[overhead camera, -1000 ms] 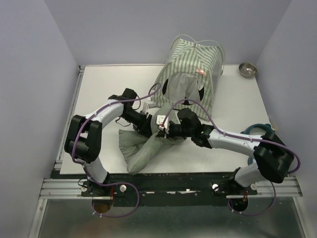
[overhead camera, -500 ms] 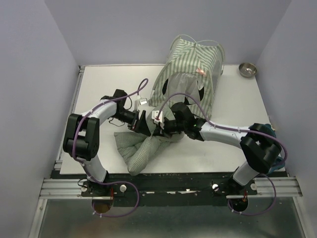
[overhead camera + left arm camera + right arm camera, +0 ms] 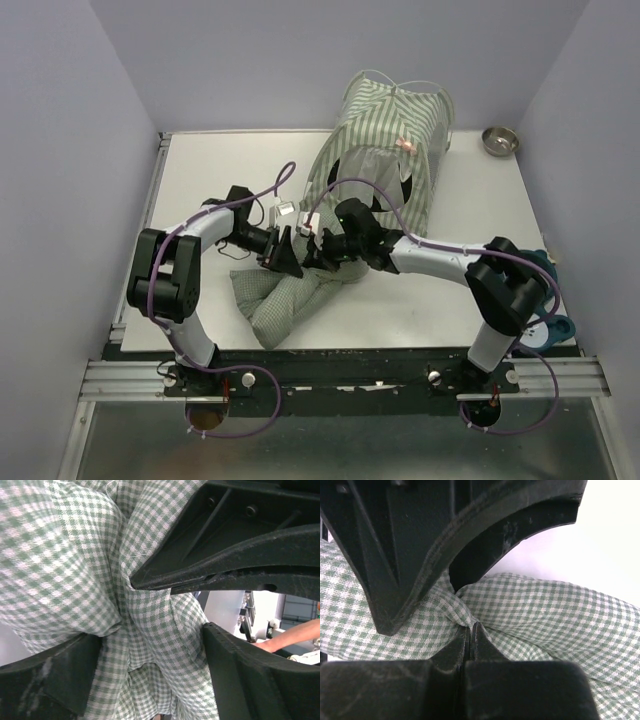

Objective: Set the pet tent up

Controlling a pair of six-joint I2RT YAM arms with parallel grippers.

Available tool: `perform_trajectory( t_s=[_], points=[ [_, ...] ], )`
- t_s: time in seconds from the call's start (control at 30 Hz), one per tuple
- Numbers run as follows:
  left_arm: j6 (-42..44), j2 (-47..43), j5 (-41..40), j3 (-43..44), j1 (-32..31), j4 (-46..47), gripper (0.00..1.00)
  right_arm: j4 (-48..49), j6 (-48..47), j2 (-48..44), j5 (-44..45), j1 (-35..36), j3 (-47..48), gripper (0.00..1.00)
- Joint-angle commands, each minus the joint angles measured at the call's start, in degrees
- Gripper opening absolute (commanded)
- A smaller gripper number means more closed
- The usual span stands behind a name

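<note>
Left claw (image 3: 285, 251) opened wide; right claw (image 3: 317, 249), shifted left, pinches crumpled green-checked cushion (image 3: 280, 305) fabric.

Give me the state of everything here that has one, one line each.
Pet tent, erected, standing upright.
Cushion, bunched up, pinched at one fold.
Left jaws, open, cushion fabric between them.
Right jaws, shut on the cushion.
Bowl, upright.

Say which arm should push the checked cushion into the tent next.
Probably right: the right hand is shut on the cushion near the pet tent; the left hand stands open, gripping nothing.
</note>
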Motion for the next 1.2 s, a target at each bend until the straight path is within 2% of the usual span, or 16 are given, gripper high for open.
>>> perform_trajectory(
  t_s=[0.0, 0.1, 0.17, 0.27, 0.37, 0.43, 0.57, 0.67, 0.7, 0.77, 0.83, 0.97, 1.03, 1.07, 1.17],
  points=[
    [-5.35, 0.45, -4.46, -3.53, -1.83, 4.84, 0.82, -0.07, 1.83, 2.91, 3.61, -0.07, 1.64, 0.01],
    [-7.2, 0.89, -8.78, -4.41, -2.44, 6.53, 0.5, 2.39, 3.59, 1.34, 5.27, -0.16, 1.03, 0.01],
    [-7.64, 0.98, -11.84, -4.5, -2.36, 6.18, 0.02, 5.19, 5.26, -1.12, 4.84, -0.51, -0.46, 0.02],
    [-6.24, -0.33, -11.42, -3.89, -0.34, 3.72, 0.0, 5.21, 6.32, -6.21, 5.01, -1.3, -1.95, 0.29],
    [-2.91, -4.02, -10.19, -2.22, 1.77, 0.21, 0.0, 1.53, 7.2, -13.5, 3.61, -4.01, -2.66, 0.68],
    [-0.79, -6.4, -11.24, -0.81, 2.04, -2.43, 0.0, -1.28, 4.49, -20.95, 4.04, -6.21, -3.97, 0.82],
    [0.79, -7.64, -12.12, 0.68, 2.04, -5.6, 0.0, -9.18, -14.28, -30.12, 5.8, -9.9, -7.05, 0.89],
    [-0.07, -8.25, -12.12, 0.25, 2.04, -4.82, 0.0, -11.49, -27.66, -31.19, 11.4, -12.19, -8.64, 0.88],
    [-1.13, -8.86, -12.3, 0.16, 2.04, -4.29, 0.0, -11.32, -28.39, -29.8, 14.73, -12.81, -8.38, 0.88],
    [-3.24, -9.74, -12.3, -0.37, 2.04, -2.53, 0.0, -13.58, -19.14, -26.03, 20.11, -15.44, -2.6, 0.86],
    [-5.26, -11.32, -12.3, -1.24, 1.95, -0.08, 0.0, -15.62, -5.27, -23.38, 24.06, -17.29, 1.89, 0.85],
    [-8.78, -13.43, -12.21, -3.17, 2.13, 3.88, 0.0, -16.41, 16.99, -19.69, 32.23, -17.47, 4.02, 0.86],
    [-9.84, -14.22, -11.51, -4.05, 2.13, 4.94, 0.0, -15.55, 23.69, -19.24, 35.32, -17.47, 2.71, 0.86],
    [-10.45, -14.66, -11.33, -4.49, 2.13, 5.55, 0.0, -12.14, 25.2, -19.32, 36.73, -17.47, 0.7, 0.88],
    [-11.51, -15.63, -10.72, -4.85, 2.13, 6.18, 0.0, -1.76, 25.65, -18.28, 40.59, -17.47, -4.32, 0.99]
  ],
)
